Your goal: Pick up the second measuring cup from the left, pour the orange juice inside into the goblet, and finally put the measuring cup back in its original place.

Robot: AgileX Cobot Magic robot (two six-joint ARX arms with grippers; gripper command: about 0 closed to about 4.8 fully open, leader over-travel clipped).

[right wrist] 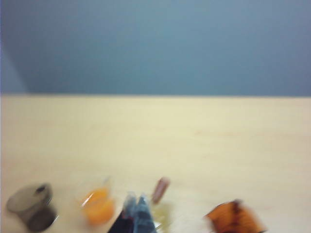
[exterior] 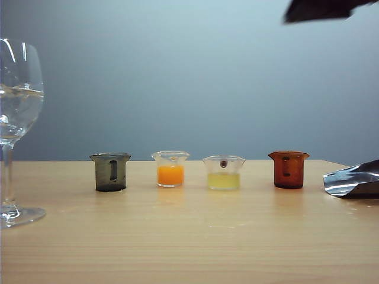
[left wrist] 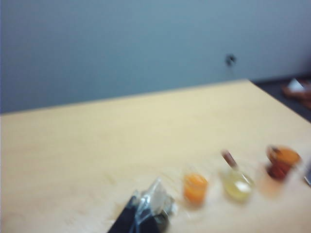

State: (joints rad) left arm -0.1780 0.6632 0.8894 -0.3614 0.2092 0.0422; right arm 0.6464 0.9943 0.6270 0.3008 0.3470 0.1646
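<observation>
The measuring cup (exterior: 170,169), second from the left in the row, stands on the table half full of orange juice (exterior: 170,176). At the far left, nearer the camera, stands the tall goblet (exterior: 18,112). A shiny foil bag is low at the right edge, apart from the cups. In the blurred right wrist view my right gripper (right wrist: 136,204) is shut and empty, short of the gap beside the measuring cup (right wrist: 98,204). In the left wrist view my left gripper (left wrist: 148,208) looks shut and empty, just beside the measuring cup (left wrist: 195,188).
A smoky grey cup (exterior: 110,172) stands left of the measuring cup. To its right are a clear cup of pale yellow liquid (exterior: 223,173) and an amber cup (exterior: 288,169). A dark arm part (exterior: 320,9) hangs at the upper right. The wooden table (exterior: 189,236) reaches forward.
</observation>
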